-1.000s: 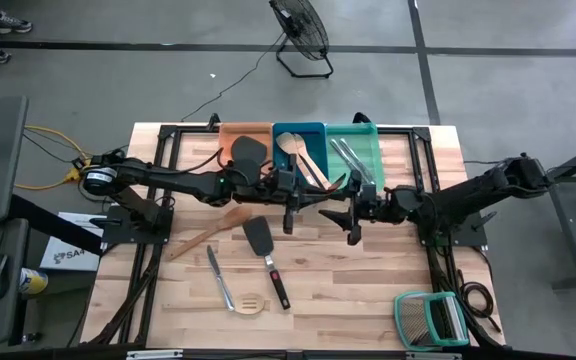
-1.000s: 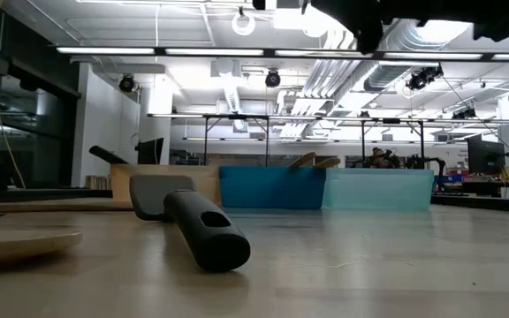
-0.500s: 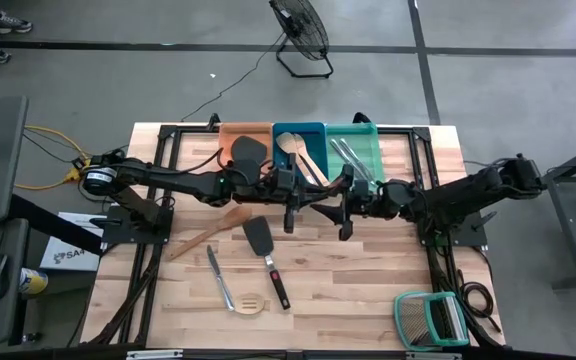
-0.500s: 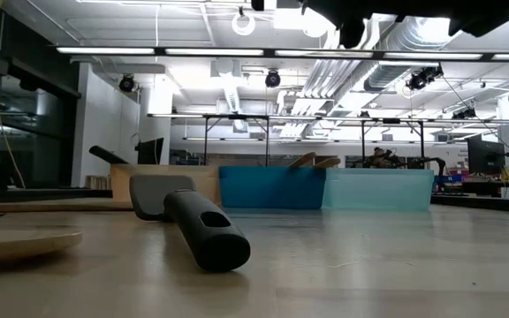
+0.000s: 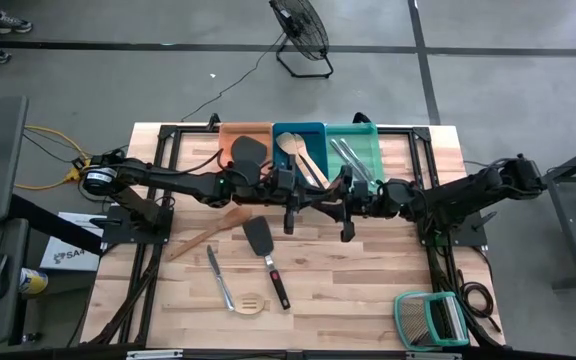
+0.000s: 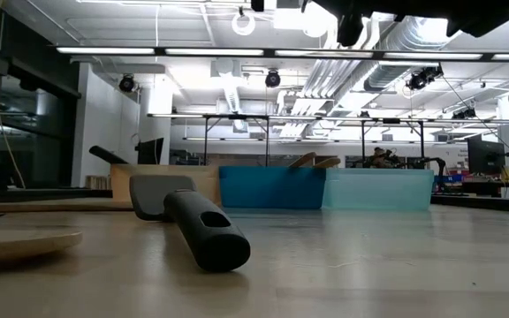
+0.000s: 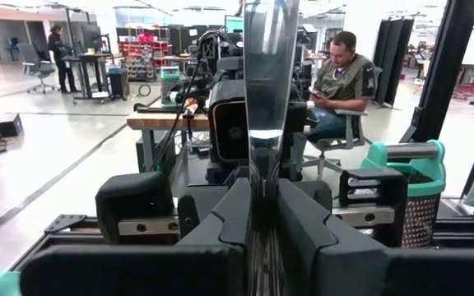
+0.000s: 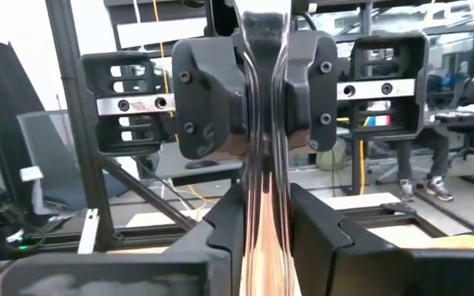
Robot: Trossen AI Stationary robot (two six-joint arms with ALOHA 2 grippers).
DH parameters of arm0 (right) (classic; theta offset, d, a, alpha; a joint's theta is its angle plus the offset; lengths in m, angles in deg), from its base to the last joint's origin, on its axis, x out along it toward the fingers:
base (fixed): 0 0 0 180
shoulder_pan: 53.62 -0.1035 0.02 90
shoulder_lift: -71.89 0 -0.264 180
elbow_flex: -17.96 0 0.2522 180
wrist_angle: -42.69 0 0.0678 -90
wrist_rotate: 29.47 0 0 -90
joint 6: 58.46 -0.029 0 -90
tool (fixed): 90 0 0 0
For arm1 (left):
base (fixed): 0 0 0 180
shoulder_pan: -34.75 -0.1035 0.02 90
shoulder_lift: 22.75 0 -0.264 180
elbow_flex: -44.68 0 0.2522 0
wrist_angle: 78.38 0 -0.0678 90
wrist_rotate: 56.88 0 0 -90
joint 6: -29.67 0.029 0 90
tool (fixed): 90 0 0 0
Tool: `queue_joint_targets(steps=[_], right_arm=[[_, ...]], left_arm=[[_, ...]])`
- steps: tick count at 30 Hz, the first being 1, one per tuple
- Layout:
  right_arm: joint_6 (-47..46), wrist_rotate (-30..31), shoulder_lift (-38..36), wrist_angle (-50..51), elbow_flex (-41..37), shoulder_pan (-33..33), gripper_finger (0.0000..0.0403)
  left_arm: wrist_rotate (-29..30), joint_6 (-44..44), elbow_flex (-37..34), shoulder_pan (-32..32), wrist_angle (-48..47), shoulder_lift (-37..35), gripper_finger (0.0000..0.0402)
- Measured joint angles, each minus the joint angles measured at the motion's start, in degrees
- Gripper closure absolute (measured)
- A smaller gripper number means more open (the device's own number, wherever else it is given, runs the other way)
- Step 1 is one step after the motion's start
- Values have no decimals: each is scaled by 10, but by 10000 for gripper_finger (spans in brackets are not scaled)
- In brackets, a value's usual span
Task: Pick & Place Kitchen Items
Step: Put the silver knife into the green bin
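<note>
From above, the left tool [image 5: 290, 203] and the right tool [image 5: 347, 207] meet over the middle of the bench [image 5: 408, 260], just in front of the three trays along the far edge. A slim metal utensil [image 5: 320, 199] bridges them, which reads as a handover in mid-air. The orange tray [image 5: 230, 133] holds a black spatula, the blue tray [image 5: 320, 128] wooden spoons, the teal tray [image 5: 373, 132] silver cutlery; sorting by kind seems the reason for the pass toward the teal side. Still loose on the bench toward the near edge are a black spatula [image 5: 266, 253], a wooden spoon [image 5: 208, 233], a knife [image 5: 216, 274] and a slotted wooden spatula [image 5: 252, 302]. A green wire rack [image 5: 430, 318] sits at the near right corner.

The low view shows the black spatula's handle [image 6: 203, 231] lying flat, with the trays behind it.

In the left wrist view, the fingers [image 7: 220, 218] are pressed onto the utensil's shiny shaft [image 7: 269, 74].

In the right wrist view, the right fingers [image 8: 318, 233] pinch the same piece [image 8: 262, 164], with the other tool clamped opposite.
</note>
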Motion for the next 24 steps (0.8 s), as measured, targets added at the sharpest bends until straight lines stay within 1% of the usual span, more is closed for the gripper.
queue_joint_targets(steps=[3,9,13,17,19,21,22,24], right_arm=[[-24,-11,-1,16,0,5,341],[-67,-53,-4,46,0,20,341],[-80,-70,-22,78,0,34,341],[-88,-64,-51,132,0,45,341],[-100,-49,-74,167,0,53,341],[-107,-32,-95,198,0,62,341],[-109,-23,-108,223,0,67,341],[-116,-7,-130,276,0,76,341]], left_arm=[[0,-4,0,0,-9,0,365],[-2,-8,0,0,-8,-2,309],[-1,-6,0,0,-9,-2,294],[9,21,0,-1,-15,-7,291],[24,36,0,-1,-15,-12,290],[39,40,0,0,-38,-26,290],[45,43,0,0,-42,-31,290],[70,49,0,0,-77,-48,289]])
